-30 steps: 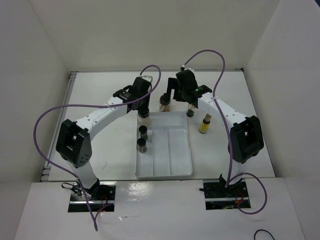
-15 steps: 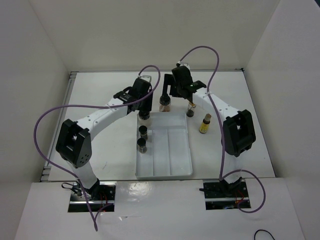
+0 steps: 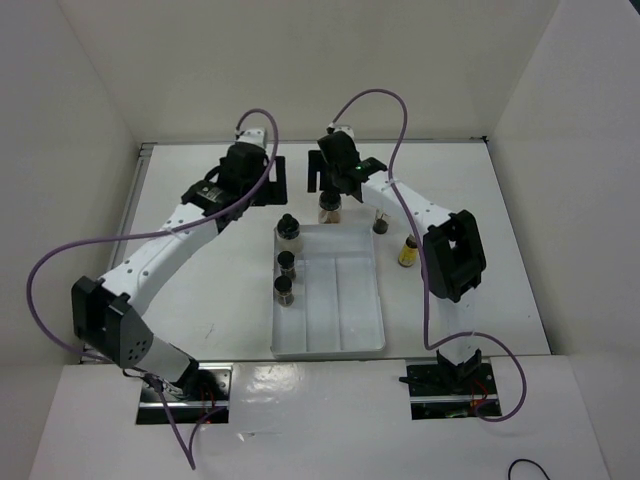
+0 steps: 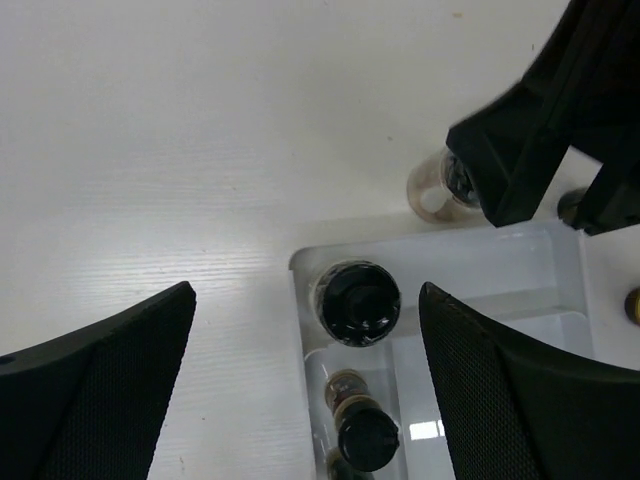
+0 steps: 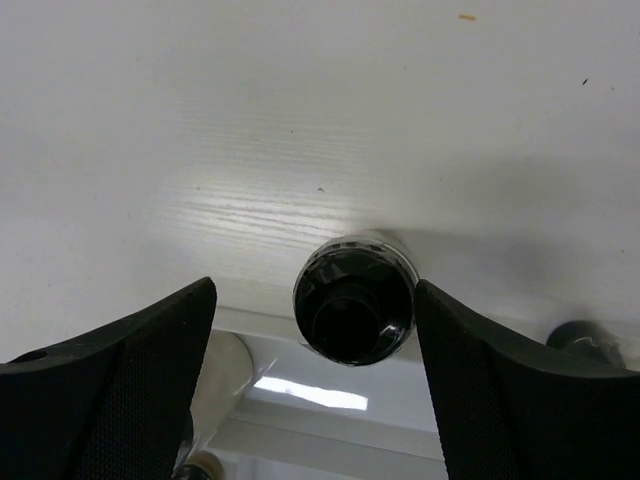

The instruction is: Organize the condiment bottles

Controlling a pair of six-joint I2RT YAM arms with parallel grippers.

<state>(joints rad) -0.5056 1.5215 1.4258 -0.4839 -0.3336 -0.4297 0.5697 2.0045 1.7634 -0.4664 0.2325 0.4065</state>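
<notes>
The white tray (image 3: 350,300) holds three condiment bottles in its left lane: a wider pale one (image 3: 288,228) in the far corner and two short dark ones (image 3: 286,263) (image 3: 284,290). My left gripper (image 3: 268,185) hangs open above and behind that corner. In its wrist view the black cap (image 4: 360,302) stands free between my spread fingers (image 4: 110,390). My right gripper (image 3: 327,188) is open around a pale-brown bottle (image 3: 329,208) just behind the tray. Its cap (image 5: 352,300) sits between the pads, closer to the right one (image 5: 500,390).
A small dark bottle (image 3: 380,222) stands off the tray's far right corner, and a yellowish bottle (image 3: 408,250) stands right of the tray. The tray's middle and right lanes hold nothing. White walls enclose the table on three sides.
My left gripper opened, let go of the pale bottle in the tray corner and drew up and back to the left. The right gripper shifted left over the bottle behind the tray and narrowed slightly.
</notes>
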